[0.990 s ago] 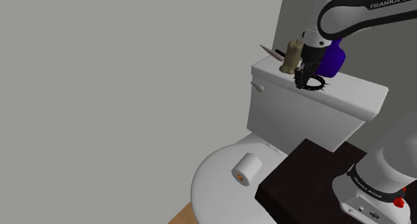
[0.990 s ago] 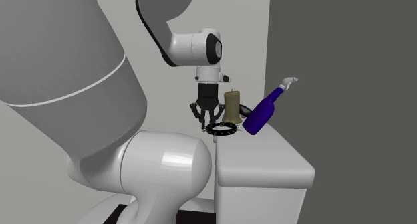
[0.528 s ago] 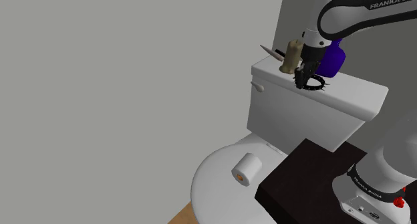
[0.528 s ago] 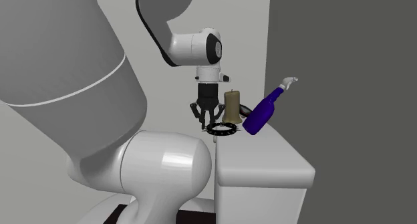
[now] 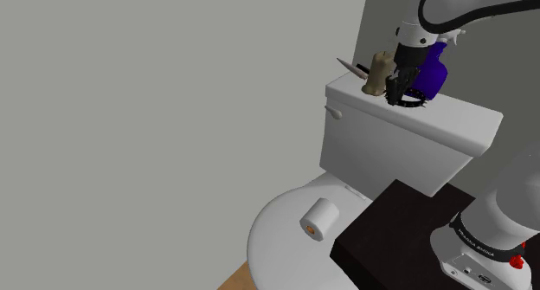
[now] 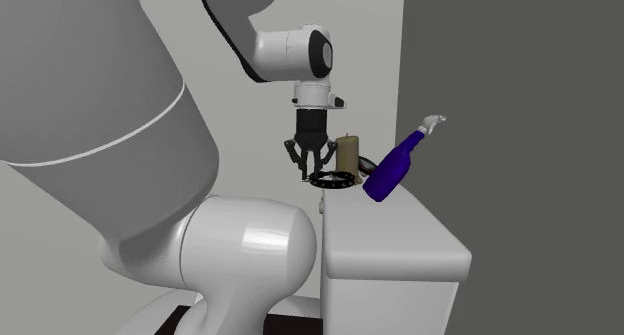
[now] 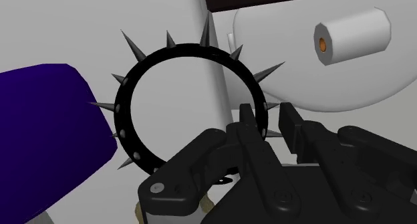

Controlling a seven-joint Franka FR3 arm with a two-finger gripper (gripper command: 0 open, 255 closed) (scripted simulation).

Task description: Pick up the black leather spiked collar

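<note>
**Shoulder view, left to right.** A white paper roll (image 5: 319, 219) lay on the closed toilet lid (image 5: 277, 236). Behind it rose the white tank (image 5: 389, 150). On and over the tank's flat top were a tan candle-like object (image 5: 375, 74), the black pincer (image 5: 395, 93) and a dark blue spray bottle (image 5: 432, 72) against the wall. The pincer pointed down from the white arm (image 5: 472, 1) and was clamped on the band of the black spiked collar (image 5: 414, 99). The collar hung beside the tan object and in front of the bottle.

**Second exterior view.** The pincer (image 6: 312, 171) held the collar (image 6: 333, 179) clear of the tank (image 6: 400, 233). The tan object (image 6: 347, 153) stood just behind the collar, and the bottle (image 6: 390, 171) leaned to the right of it.

**Wrist view.** The collar (image 7: 122, 109) formed an open ring with its spikes pointing outward. One stretch of the band passed between the fingers (image 7: 248, 126), which pressed it from both sides. The bottle (image 7: 40, 136) lay near the left side of the ring.
</note>
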